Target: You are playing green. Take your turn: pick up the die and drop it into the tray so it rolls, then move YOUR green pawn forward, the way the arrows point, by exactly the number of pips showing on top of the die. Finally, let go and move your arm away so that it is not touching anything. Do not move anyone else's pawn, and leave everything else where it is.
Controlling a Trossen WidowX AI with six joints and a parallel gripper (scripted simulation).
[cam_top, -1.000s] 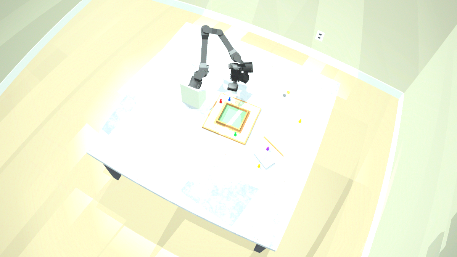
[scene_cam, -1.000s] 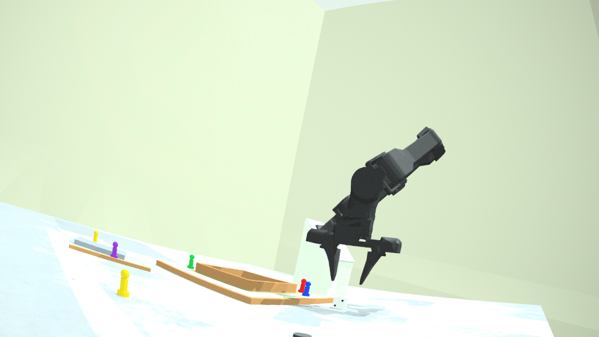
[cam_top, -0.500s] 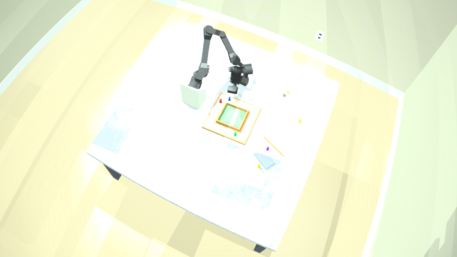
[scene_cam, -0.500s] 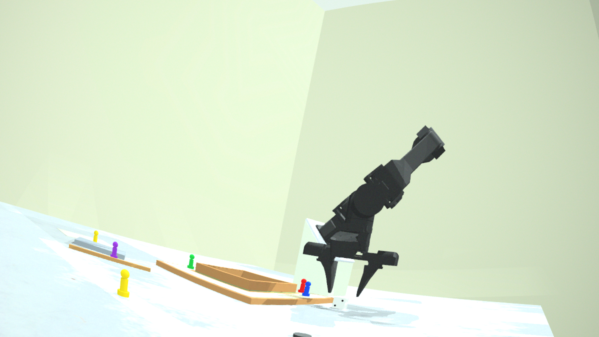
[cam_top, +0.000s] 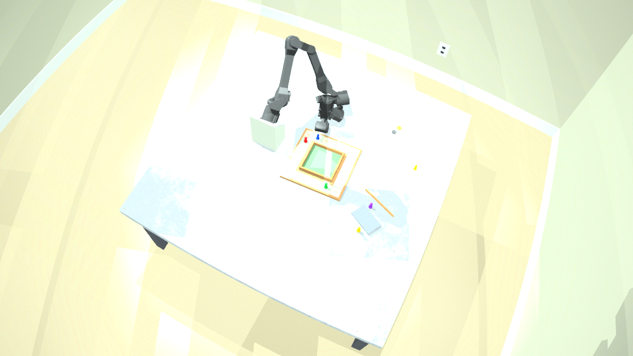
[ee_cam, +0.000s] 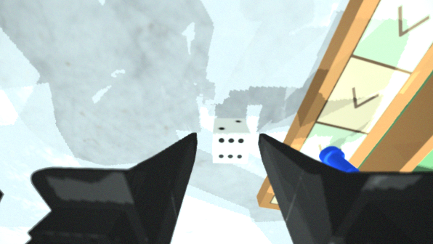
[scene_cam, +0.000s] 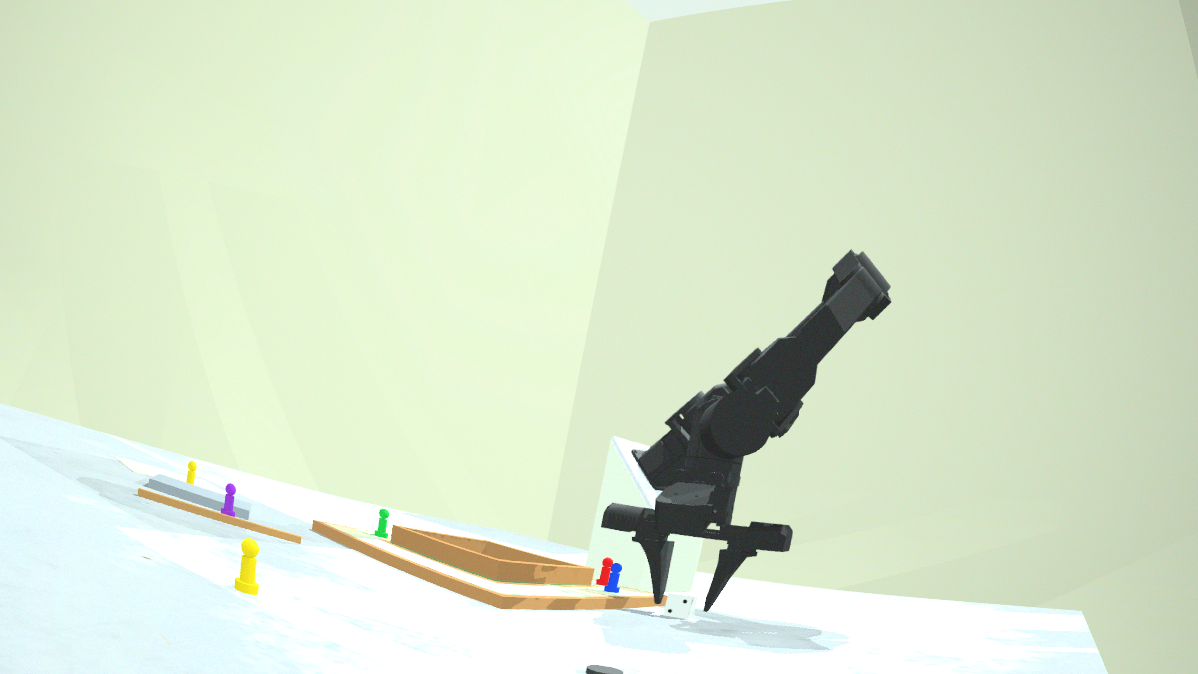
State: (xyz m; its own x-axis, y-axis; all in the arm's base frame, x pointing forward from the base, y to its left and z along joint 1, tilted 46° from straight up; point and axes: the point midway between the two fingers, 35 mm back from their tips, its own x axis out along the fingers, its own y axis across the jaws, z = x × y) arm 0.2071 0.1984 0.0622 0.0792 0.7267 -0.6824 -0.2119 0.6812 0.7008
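Note:
The white die (scene_cam: 680, 610) (ee_cam: 230, 149) rests on the table just outside the board (scene_cam: 552, 602) (ee_cam: 327, 78). Its face with six pips shows broadest in the wrist view, beside a face with two pips. My gripper (scene_cam: 683, 605) (ee_cam: 227, 138) is open and low, pointing down, with one fingertip on each side of the die and gaps between. The green pawn (cam_top: 325, 186) (scene_cam: 382, 523) stands on the board's side away from my gripper. The tray (cam_top: 315, 174) (scene_cam: 536, 572) is at the board's middle; no die shows in it.
The blue pawn (cam_top: 317, 137) (scene_cam: 615, 578) (ee_cam: 332, 156) stands on the board near my right finger, with the red pawn (cam_top: 305, 139) (scene_cam: 604, 572) beside it. Beyond the board are yellow pawns (cam_top: 415, 167) (cam_top: 359, 230), a purple pawn (cam_top: 371, 205), a grey block (cam_top: 366, 220) and an orange stick (cam_top: 379, 202).

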